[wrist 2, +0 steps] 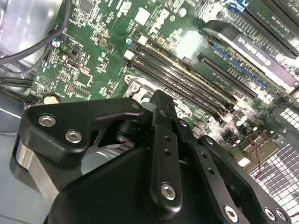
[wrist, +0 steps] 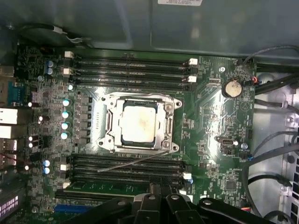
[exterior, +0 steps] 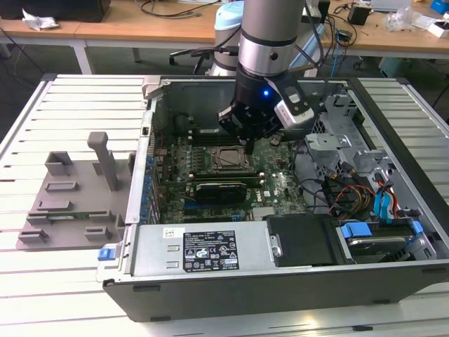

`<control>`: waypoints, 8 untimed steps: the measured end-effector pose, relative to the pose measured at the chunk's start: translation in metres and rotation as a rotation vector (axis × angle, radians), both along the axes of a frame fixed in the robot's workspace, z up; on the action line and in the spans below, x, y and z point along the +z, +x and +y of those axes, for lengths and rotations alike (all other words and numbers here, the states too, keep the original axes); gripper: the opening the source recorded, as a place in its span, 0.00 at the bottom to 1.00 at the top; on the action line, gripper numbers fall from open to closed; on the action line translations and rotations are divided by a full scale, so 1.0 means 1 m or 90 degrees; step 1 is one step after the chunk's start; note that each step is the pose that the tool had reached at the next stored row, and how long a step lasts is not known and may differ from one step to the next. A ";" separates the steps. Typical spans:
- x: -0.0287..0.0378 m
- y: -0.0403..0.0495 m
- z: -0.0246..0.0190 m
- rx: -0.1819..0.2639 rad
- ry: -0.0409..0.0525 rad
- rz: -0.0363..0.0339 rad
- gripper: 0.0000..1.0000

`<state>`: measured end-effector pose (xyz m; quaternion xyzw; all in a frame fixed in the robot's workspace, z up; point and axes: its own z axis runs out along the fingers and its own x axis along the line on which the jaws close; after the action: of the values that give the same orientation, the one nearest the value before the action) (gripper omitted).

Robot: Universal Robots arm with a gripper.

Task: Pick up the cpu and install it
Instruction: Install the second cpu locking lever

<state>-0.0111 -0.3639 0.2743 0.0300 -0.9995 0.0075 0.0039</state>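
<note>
Your small flat silver-grey square cpu (wrist: 138,122) already lies inside the dark metal-edged socket frame (wrist: 108,140) on the green motherboard (wrist: 210,112); check it sits level and square, judging by its even rim. Your black gripper (exterior: 247,145) hovers just above it, and its fingers are together, holding nothing

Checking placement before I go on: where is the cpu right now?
In the first wrist view the cpu lies inside the socket frame on the motherboard, between two banks of memory slots.
</note>
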 end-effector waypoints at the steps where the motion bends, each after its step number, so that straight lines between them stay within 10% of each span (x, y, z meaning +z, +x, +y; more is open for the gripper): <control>1: 0.0000 0.0000 -0.0036 0.000 0.0000 0.0000 0.11; 8: -0.0010 -0.0006 -0.0161 0.000 0.0002 0.0000 0.11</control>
<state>-0.0117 -0.3800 0.2733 0.0299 -0.9995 0.0074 0.0038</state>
